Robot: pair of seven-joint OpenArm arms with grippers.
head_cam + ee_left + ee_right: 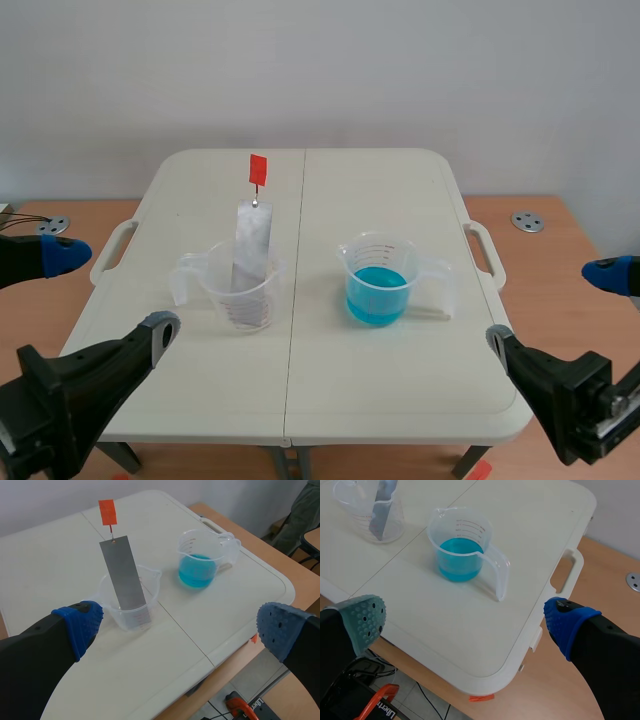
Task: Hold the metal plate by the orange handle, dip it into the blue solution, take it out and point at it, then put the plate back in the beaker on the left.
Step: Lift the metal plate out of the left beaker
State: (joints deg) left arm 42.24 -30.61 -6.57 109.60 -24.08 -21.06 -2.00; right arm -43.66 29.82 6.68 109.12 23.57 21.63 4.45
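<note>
The left arm [90, 375] is held high at the 7 o'clock corner of the desk [380, 190]. The left jaws gape wide and hold nothing, with one blue pad [80, 625] well short of the left beaker [240, 292]. The right arm [548, 388] is held high at 5 o'clock, and the right jaws are likewise spread and empty (one pad [365, 620] grey-green, the other blue). The plate [252, 245] stands in the left beaker, leaning slightly, with its orange handle [258, 169] up at 12 o'clock. The right beaker [378, 262], holding the blue solution [376, 296], stands apart at 3 o'clock of it.
</note>
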